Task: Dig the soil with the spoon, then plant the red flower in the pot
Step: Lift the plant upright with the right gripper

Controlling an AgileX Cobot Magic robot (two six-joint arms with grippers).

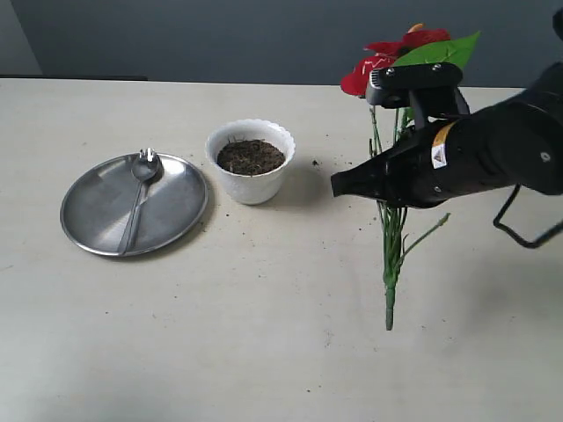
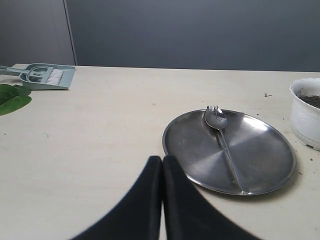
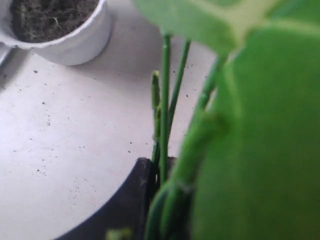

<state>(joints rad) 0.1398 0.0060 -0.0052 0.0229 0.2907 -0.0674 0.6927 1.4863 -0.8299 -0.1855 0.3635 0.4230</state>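
Observation:
My right gripper [image 1: 345, 185] is shut on the green stems [image 3: 165, 90] of the red flower [image 1: 387, 53] and holds it upright above the table, to the right of the pot [image 1: 251, 180]. Its stem ends [image 1: 390, 308] hang free. A broad green leaf [image 3: 260, 125] fills much of the right wrist view. The white scalloped pot holds dark soil [image 1: 251, 156]. The spoon [image 1: 141, 198] lies on the round steel plate [image 1: 97, 211], left of the pot. My left gripper [image 2: 162, 161] is shut and empty, low over the table near the plate's [image 2: 200, 150] edge, and out of the exterior view.
Soil crumbs [image 1: 317, 163] are scattered on the table around the pot. A pale green dustpan with a brush [image 2: 45, 76] and a loose green leaf [image 2: 12, 100] lie at the far side in the left wrist view.

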